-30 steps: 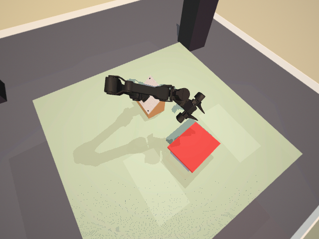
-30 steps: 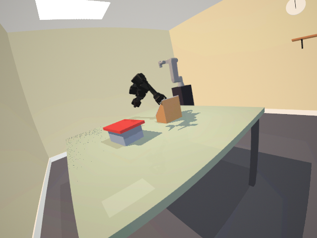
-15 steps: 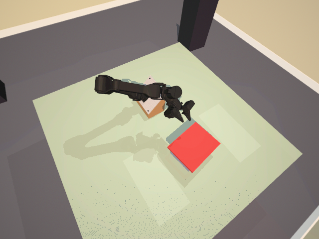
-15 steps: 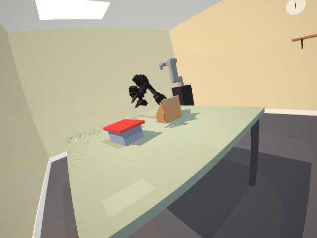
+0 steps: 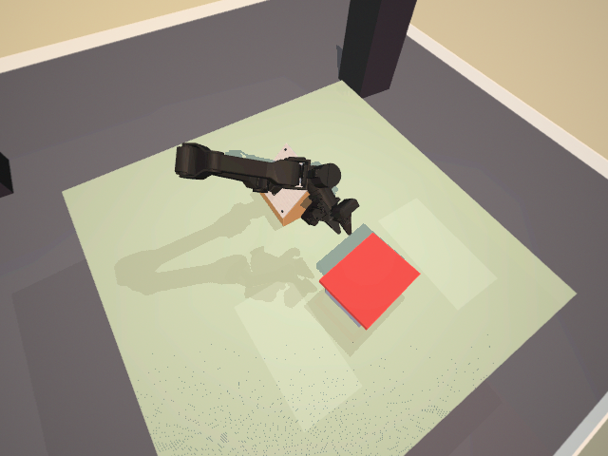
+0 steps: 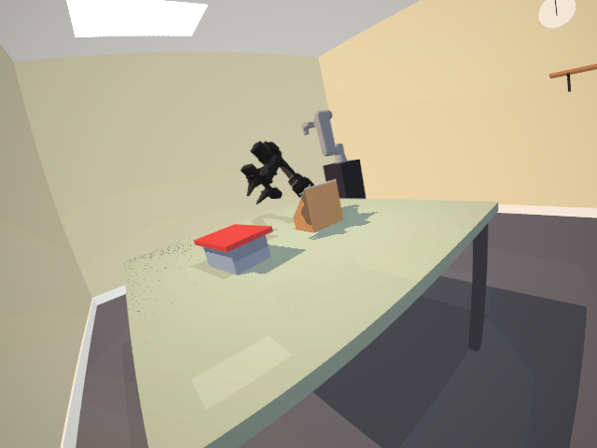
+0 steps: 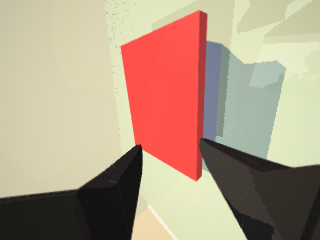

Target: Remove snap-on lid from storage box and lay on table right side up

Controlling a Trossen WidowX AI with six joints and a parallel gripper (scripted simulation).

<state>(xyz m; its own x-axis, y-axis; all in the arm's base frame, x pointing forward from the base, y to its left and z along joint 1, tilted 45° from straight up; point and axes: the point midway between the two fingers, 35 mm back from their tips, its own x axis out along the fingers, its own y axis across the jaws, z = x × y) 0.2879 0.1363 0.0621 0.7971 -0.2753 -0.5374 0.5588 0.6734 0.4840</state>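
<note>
The red square lid (image 5: 369,280) (image 6: 233,236) (image 7: 165,95) sits flat on top of the blue-grey storage box (image 6: 221,261) (image 7: 212,92), its edges overhanging the walls. The box stands on the pale green table (image 5: 196,353) (image 6: 308,299). My gripper (image 5: 344,232) (image 6: 253,198) (image 7: 170,146) is partly open and empty. It hangs above the table, higher than the lid, beside the lid corner at the arm's side. In the wrist view the fingertips appear on either side of the lid's lower part, but they are clear of it. The box's far walls are hidden.
An orange wedge-shaped block (image 5: 294,214) (image 6: 324,206) with a pale sloping face stands under the arm, behind the gripper. A grey robot arm (image 6: 325,134) on a dark pedestal (image 5: 378,44) (image 6: 351,179) stands beyond the table edge.
</note>
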